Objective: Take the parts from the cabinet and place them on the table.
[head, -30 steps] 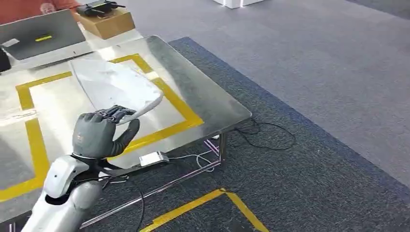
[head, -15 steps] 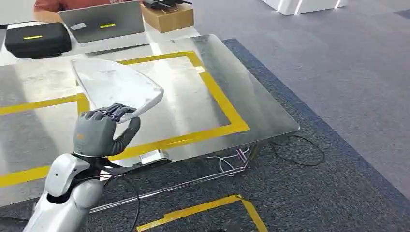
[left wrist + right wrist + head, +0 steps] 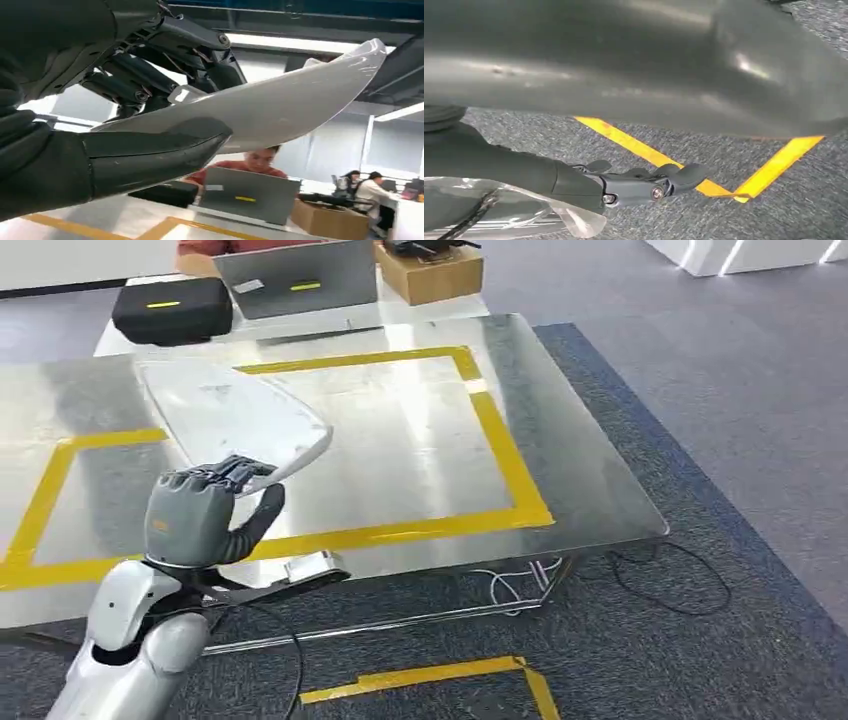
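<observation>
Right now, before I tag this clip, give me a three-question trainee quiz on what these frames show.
1. True or false: the white curved part already lies flat on the steel table.
2. Which robot hand holds the part? A) left B) right
3. Fill in: the yellow tape on the table marks out a ____.

Key: 1. False: the left robot hand holds it up over the table, thumb under and fingers over its edge in the left wrist view. 2. A. 3. Rectangle.
</observation>
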